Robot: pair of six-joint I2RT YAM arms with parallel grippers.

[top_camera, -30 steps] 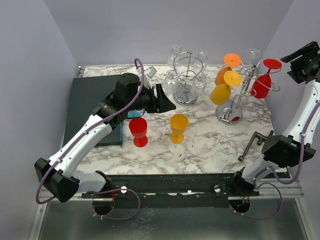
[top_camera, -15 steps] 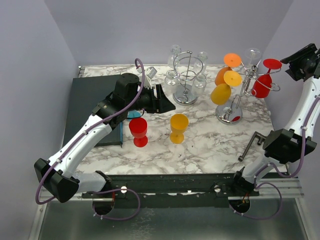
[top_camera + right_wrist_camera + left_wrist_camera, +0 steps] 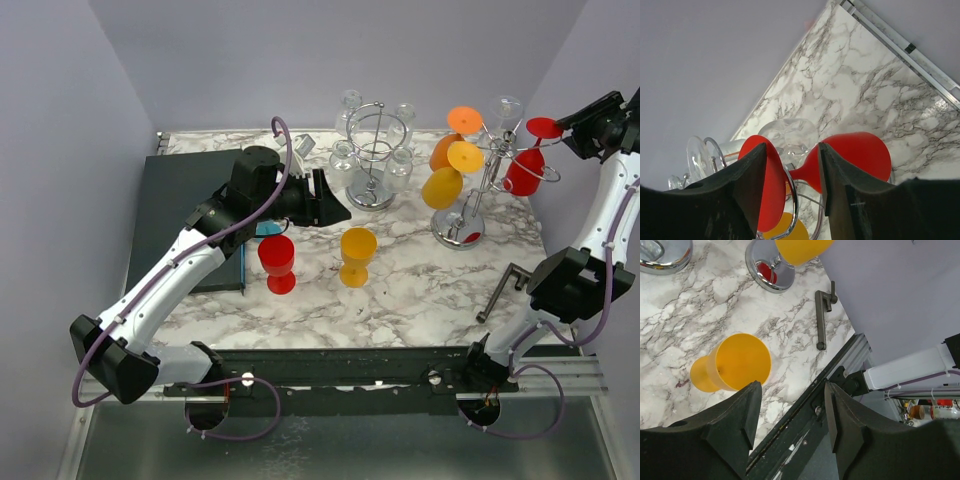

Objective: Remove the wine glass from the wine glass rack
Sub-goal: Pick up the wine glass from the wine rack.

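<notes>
The right pincer (image 3: 790,149) is closing, its fingers straddling the foot of the red wine glass (image 3: 856,152), which hangs upside down on the chrome wine glass rack (image 3: 489,160) at the far right of the worktop (image 3: 420,285). The left pincer (image 3: 789,390) hovers released and empty near a yellow goblet (image 3: 737,362).

Rack (image 3: 458,226) right of wire stand (image 3: 372,192) on table (image 3: 420,290) (mat (image 3: 185,200) far left).

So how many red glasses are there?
2. The standing red glass is on the marble table, left of the yellow glass; the hanging red glass is on the right-hand rack. None looks hidden.
</notes>
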